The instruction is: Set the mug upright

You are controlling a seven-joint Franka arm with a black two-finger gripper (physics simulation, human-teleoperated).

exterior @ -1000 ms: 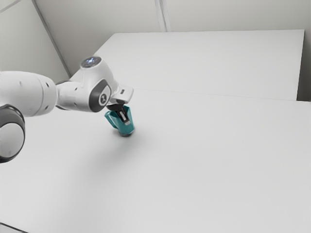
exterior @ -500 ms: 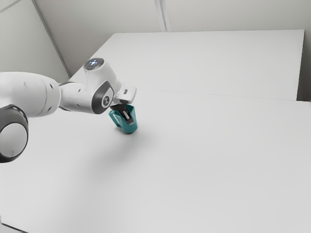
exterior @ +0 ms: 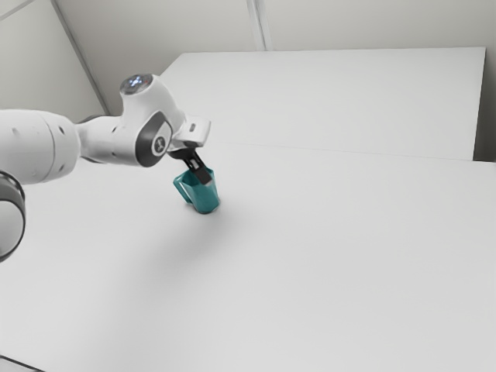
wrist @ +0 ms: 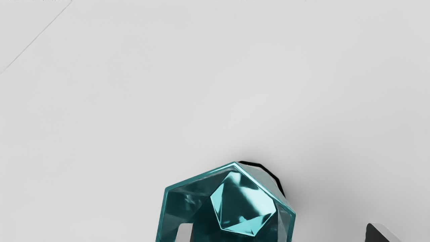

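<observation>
- Teal, glossy, faceted mug: standing on the white counter, below the black fingers. Mouth up, long axis near vertical, apparently no tip left to correct.
- Teal angular handle toward the exterior view's left.
- Fingers spread wide, no grip on the mug. In wrist view, one tip across the open mouth, the other well out past the opposite wall, apart from it. Cannot tell if the near tip is down inside the teal rim or just above.
- Key relation: mug below the fingers and off to one side of the gap, one wall between the two tips. Fingers slanted against the mug's upright axis.
- Reading it as release done, goal looks met; only clearance to finish.
- Next: back off up and away, spread kept, no sideways sweep until clear of the rim.
- Watch for: near tip catching the inner wall, rocking or toppling the mug.
</observation>
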